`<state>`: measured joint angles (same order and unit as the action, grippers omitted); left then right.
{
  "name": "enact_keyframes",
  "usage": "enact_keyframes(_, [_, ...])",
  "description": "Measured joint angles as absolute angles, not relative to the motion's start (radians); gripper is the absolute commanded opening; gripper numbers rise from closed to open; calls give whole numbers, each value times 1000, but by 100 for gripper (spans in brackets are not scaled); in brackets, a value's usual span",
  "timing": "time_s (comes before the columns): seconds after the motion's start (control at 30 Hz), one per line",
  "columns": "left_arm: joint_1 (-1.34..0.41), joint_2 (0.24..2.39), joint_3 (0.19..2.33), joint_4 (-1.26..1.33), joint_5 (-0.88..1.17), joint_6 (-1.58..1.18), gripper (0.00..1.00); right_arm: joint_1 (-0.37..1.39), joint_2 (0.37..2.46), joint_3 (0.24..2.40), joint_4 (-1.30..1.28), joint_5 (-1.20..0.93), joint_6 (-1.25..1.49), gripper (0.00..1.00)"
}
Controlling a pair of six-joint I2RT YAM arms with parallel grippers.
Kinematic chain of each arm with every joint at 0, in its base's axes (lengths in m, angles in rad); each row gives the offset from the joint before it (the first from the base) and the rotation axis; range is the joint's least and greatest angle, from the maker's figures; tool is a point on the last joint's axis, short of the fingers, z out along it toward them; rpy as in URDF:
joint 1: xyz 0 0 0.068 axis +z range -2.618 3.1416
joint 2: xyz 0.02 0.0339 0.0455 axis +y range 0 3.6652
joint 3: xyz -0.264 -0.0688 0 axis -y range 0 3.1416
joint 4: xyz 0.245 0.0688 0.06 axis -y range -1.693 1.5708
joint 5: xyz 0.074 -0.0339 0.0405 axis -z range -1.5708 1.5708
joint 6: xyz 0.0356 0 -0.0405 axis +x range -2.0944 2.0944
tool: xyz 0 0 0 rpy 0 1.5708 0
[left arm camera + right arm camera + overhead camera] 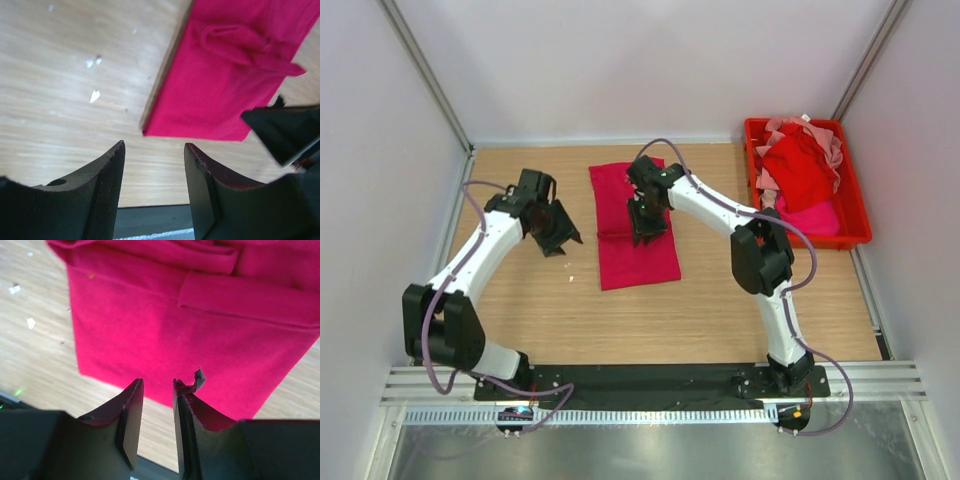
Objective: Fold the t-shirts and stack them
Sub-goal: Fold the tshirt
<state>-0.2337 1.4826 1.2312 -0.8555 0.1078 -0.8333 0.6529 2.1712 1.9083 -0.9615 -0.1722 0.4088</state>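
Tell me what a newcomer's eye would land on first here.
The crimson-magenta t-shirt, folded into a long strip, lies midway across the wooden table, with the right gripper directly above it, jaws narrowly apart. At the far right a red bin holds a heap of red and pink shirts. The left gripper hangs open over bare wood left of the strip.

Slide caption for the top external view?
Right hand over folded magenta t-shirt, left hand beside it, more shirts in red bin.

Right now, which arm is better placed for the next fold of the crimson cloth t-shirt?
Probably right: the right gripper hangs over the crimson cloth t-shirt, while the left gripper is off its left edge.
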Motion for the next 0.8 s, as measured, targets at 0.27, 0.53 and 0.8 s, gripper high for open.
enact_keyframes(0.27, [-238,1293,1017,-876,125,-875,51,620,2294,1958,-937,-96,400,40])
enact_keyframes(0.53, [-238,1248,1013,-885,125,-878,50,616,2388,2087,-941,-47,398,41])
enact_keyframes(0.8, [-238,1253,992,-866,159,-855,47,612,2473,2274,-961,15,399,51])
